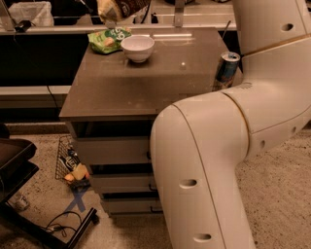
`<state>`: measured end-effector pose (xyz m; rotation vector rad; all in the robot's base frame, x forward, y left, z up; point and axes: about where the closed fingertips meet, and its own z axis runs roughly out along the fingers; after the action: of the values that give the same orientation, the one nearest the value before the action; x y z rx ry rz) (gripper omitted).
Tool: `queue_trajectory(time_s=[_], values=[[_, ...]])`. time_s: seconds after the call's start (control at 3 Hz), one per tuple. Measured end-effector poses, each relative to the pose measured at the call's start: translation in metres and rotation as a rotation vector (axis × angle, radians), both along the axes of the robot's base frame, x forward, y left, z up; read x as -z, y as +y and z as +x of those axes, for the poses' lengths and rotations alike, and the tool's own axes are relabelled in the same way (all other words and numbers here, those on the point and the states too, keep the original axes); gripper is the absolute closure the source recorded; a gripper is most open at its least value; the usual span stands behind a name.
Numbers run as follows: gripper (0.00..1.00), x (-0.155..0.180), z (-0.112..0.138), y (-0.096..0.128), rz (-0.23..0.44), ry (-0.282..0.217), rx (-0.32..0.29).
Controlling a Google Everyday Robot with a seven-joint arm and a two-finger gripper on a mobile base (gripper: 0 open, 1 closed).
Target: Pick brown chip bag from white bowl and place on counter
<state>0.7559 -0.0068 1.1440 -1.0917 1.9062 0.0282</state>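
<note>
The brown chip bag (120, 8) hangs in the air at the top edge of the camera view, above and just left of the white bowl (138, 47), clear of it. The bowl stands upright at the back of the grey-brown counter (136, 85), and nothing shows above its rim. My gripper is out of view above the top edge, over the bag. My white arm (228, 146) fills the right foreground.
A green snack bag (108, 40) lies left of the bowl. A drink can (226, 67) stands at the counter's right edge, close to my arm. Drawers (114, 151) are below. A wire basket (72, 163) and a black chair base (19, 170) are on the floor at left.
</note>
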Motion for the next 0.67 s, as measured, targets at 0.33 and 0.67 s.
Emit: queue_trajectory(time_s=[0.33,0.67], values=[[1.00,0.000,0.000,0.000,0.000,-0.001,0.000],[1.00,0.020,-0.001,0.000,-0.027,0.062,0.020]])
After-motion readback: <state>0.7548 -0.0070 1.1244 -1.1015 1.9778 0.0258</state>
